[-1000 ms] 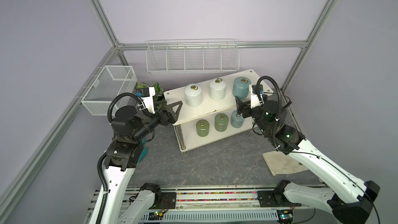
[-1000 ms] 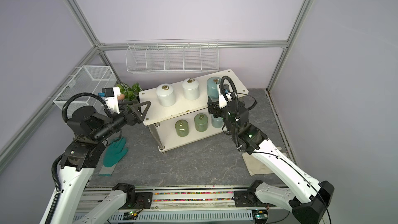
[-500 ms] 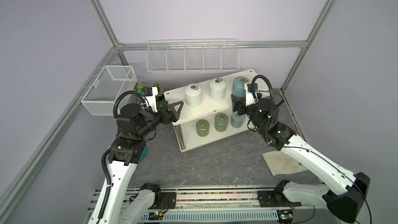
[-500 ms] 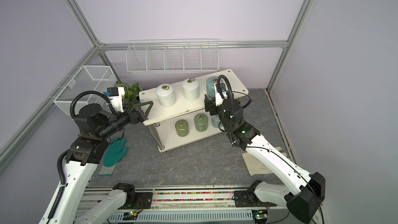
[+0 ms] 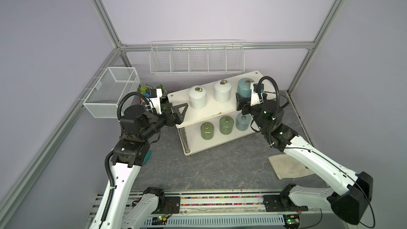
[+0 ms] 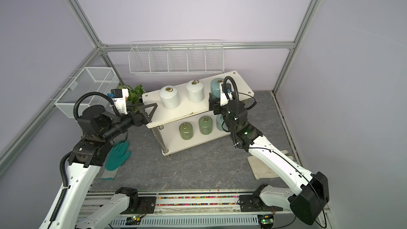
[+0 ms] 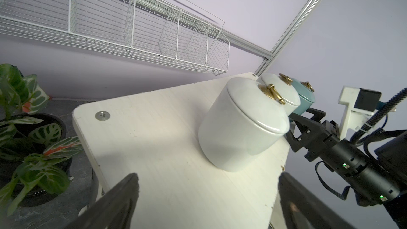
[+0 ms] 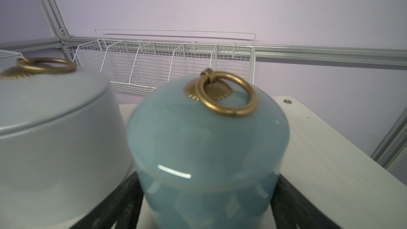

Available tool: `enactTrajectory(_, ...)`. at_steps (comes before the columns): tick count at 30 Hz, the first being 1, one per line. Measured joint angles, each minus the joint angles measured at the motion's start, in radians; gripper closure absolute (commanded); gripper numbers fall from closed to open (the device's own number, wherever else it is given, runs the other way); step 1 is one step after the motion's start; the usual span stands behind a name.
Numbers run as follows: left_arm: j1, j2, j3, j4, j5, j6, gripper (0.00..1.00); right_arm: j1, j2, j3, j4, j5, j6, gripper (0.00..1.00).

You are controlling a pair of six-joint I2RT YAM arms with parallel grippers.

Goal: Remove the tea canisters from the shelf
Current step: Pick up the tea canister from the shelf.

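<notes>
Straddling pale blue canister [image 8: 207, 133], right gripper [image 8: 207, 181]

White canisters [image 5: 197, 97], pale-blue canisters [image 5: 244, 88], olive-green canisters [image 5: 206, 131], brass rings [image 8: 220, 109], cream shelf [image 5: 209, 113], grey veined tabletop [image 5: 220, 166], seemingly off-white cloth [image 5: 284, 166].

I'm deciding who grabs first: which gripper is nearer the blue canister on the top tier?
Right. The right gripper flanks the blue canister with its fingers; the left gripper is at the opposite end of the shelf.
</notes>
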Motion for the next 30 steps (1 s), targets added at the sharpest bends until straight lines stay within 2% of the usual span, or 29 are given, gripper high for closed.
enactTrajectory(9, 0.000, 0.000, 0.000, 0.000, 0.000, 0.002, 0.00, -0.011, 0.027, -0.002, 0.066, 0.000, 0.005, 0.11)
enactTrajectory(23, 0.000, 0.000, 0.000, 0.000, 0.000, 0.005, 0.00, -0.013, 0.069, 0.035, 0.071, 0.028, -0.010, 0.11)
enactTrajectory(30, 0.000, 0.000, 0.000, 0.000, 0.000, 0.010, 0.00, -0.017, 0.074, 0.039, 0.072, 0.032, -0.016, 0.00)
